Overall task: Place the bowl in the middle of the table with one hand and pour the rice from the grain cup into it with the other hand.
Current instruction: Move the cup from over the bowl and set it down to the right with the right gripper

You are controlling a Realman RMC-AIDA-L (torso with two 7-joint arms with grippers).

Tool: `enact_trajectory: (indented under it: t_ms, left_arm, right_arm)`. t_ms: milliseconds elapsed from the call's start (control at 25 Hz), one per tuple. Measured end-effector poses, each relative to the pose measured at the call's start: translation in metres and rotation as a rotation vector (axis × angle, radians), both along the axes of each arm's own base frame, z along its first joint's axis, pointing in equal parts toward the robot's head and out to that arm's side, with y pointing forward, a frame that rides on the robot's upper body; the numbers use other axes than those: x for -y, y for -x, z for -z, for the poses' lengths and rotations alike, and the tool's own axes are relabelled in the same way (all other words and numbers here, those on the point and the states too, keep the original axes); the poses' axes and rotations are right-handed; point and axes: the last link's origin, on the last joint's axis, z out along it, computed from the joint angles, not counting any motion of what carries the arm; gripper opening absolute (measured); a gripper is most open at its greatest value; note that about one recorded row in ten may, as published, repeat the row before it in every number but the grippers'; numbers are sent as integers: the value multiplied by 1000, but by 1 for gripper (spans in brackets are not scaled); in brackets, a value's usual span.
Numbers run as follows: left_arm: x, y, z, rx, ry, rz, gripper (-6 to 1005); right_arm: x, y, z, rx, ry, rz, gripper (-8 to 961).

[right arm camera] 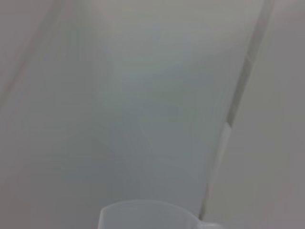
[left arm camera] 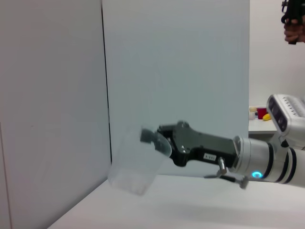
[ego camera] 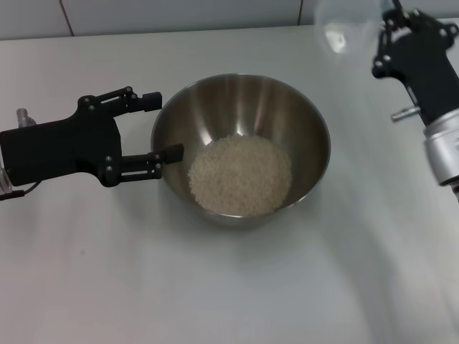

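**Rice in the bowl, cup held clear at the far edge**

The stainless-steel mixing bowl sits near the middle of the white desk, a pale mound of rice heaped on its floor toward six o'clock. The left tool stands at the bowl's nine o'clock, its two fingers spread wide, one on either side of the rim's edge; whether they touch the steel cannot be told. Up at about one o'clock from the bowl and well apart from it, the right tool grips the clear plastic grain cup, which looks empty. In the left wrist view the cup hangs tilted above the desk, pinched at its rim by that tool.

Judging by the full bowl and bare cup, the pour appears done. What remains turns on the cup: it lies off the bowl's far right side, so the right arm, the nearer one, would set it down there.
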Motion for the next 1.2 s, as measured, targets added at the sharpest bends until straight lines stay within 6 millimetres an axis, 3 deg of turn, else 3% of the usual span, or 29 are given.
enact_trajectory:
  t_ms: [200, 480, 1200]
  left_arm:
    - [0, 0, 0, 1, 2, 0, 829]
    - [-1, -2, 0, 0, 1, 7, 829]
    - [0, 0, 1, -11, 10, 5, 829]
  right_arm:
    - [5, -20, 4, -129, 62, 118, 10]
    - [4, -36, 17, -152, 143, 247, 9]
    - [9, -51, 30, -213, 230, 355, 9]
